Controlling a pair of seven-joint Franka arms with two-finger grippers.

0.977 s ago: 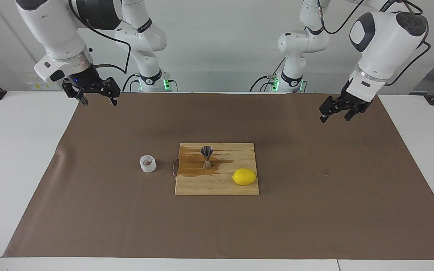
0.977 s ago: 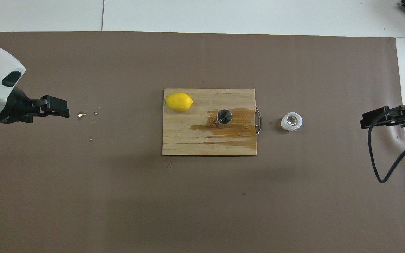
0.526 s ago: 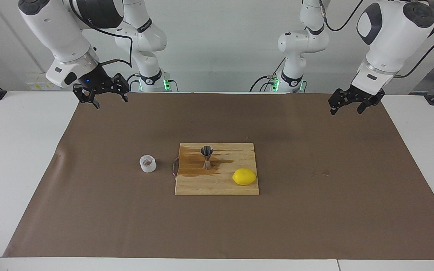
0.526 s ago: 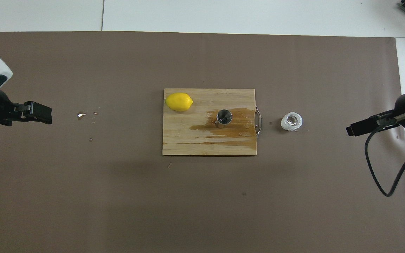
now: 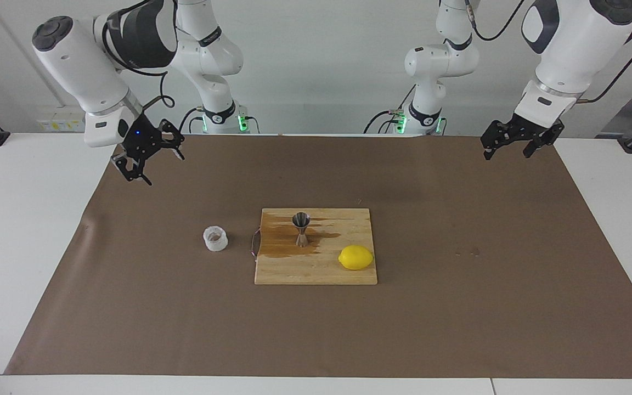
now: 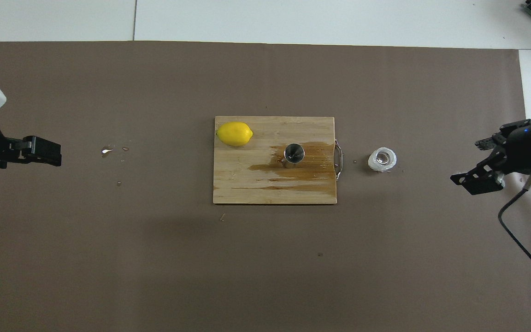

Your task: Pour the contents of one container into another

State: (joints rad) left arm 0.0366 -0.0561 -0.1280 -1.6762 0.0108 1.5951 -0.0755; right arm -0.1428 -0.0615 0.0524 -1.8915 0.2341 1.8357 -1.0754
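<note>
The small whitish ribbed cup [image 5: 215, 238] stands on the brown mat beside the cutting board, toward the right arm's end; it also shows in the overhead view [image 6: 382, 159]. The steel jigger [image 5: 300, 229] stands upright on the board in a brown wet patch, and shows from above [image 6: 293, 153]. My right gripper [image 5: 157, 164] is open and empty, tilted, in the air over the mat near its right-arm end [image 6: 464, 161], well apart from the cup. My left gripper [image 5: 505, 155] is open and empty, raised over the mat's other end [image 6: 56, 154].
A wooden cutting board [image 5: 316, 271] with a metal handle lies mid-table, stained by a brown spill [image 6: 302, 173]. A yellow lemon [image 5: 355, 257] lies on the board's corner. A few droplets [image 6: 106, 150] lie on the mat toward the left arm's end.
My right gripper has come lower and swung toward the mat, turning its fingers. My left gripper has risen and drawn back toward its end. Cup, jigger and lemon have not moved.
</note>
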